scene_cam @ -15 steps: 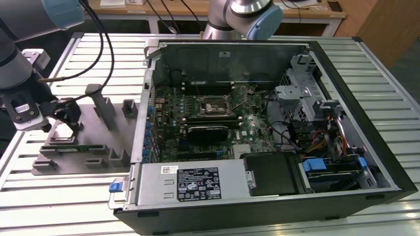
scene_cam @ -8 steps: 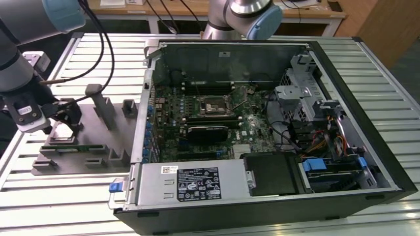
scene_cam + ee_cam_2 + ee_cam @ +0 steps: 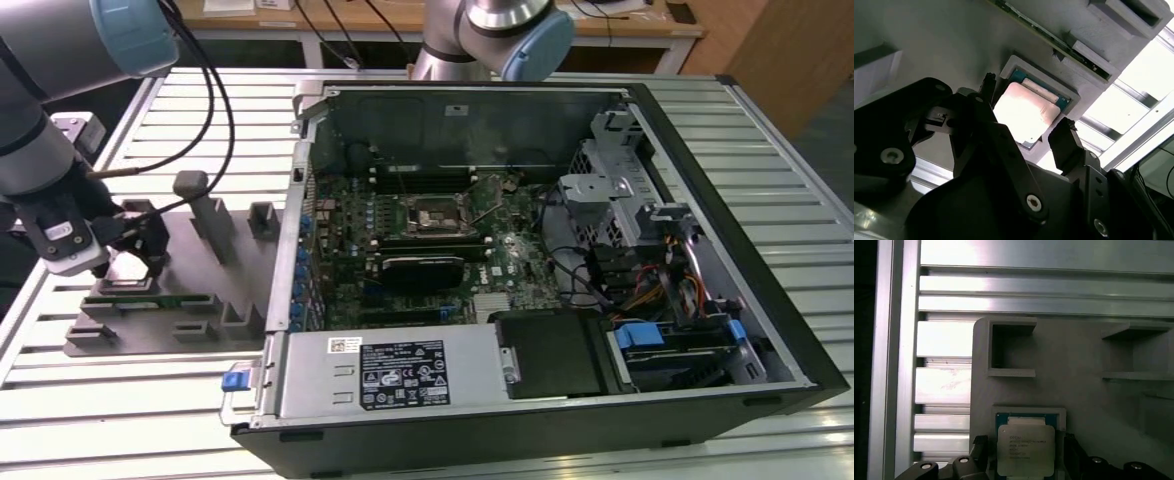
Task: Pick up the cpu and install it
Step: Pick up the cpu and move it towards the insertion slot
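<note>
The table (image 3: 120, 400) carries the tray (image 3: 187, 270) on the exterior view's left and the case (image 3: 761, 250) just beside it on the right. Inside the case, the board (image 3: 400, 250) lies on the floor with the socket (image 3: 437, 217) near its middle. The power supply (image 3: 387, 370) sits at the wall nearest the camera. The gripper (image 3: 130, 265) hangs over the tray's left end. In the first wrist view, the cpu (image 3: 1025, 450) lies in a tray recess between the spread fingers (image 3: 980, 452), apart from both.

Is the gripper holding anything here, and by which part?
Nothing is held. The gripper stands open astride the cpu, which lies in a pocket of the tray, a gap at each side.
</note>
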Available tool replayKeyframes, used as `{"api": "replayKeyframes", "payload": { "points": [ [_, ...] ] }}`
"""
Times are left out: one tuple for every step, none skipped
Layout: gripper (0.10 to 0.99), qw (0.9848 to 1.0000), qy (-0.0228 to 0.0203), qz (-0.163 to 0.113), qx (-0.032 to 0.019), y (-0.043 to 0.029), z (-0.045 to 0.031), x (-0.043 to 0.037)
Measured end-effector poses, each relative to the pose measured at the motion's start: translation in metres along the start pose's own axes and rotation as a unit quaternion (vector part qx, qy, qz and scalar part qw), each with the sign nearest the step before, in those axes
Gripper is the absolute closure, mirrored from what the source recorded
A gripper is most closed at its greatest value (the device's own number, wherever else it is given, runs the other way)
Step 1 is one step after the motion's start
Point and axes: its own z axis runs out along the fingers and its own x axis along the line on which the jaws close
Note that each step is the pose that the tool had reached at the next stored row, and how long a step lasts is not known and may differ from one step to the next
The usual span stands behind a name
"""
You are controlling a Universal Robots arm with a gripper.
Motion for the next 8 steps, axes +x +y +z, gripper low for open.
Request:
{"api": "replayKeyframes", "payload": {
  "points": [
    [0.38, 1.0, 0.0001, 0.0, -0.0011, -0.0001, 0.0002, 0.0],
    [0.38, 1.0, 0.0001, 0.0, -0.0026, 0.0, 0.0004, -0.0001],
    [0.38, 1.0, 0.0, 0.0, -0.0029, 0.0, 0.0005, -0.0001],
    [0.38, 1.0, 0.0, 0.0, -0.0029, 0.0, 0.0005, -0.0001],
    [0.38, 1.0, 0.0, 0.0, -0.003, 0.0, 0.0005, -0.0001],
    [0.38, 1.0, 0.0, 0.0, -0.003, 0.0, 0.0006, 0.0],
    [0.38, 1.0, 0.0, 0.0, -0.003, 0.0, 0.0006, 0.0],
    [0.38, 1.0, 0.0, 0.0, -0.0029, 0.0, 0.0005, 0.0]
  ]
}}
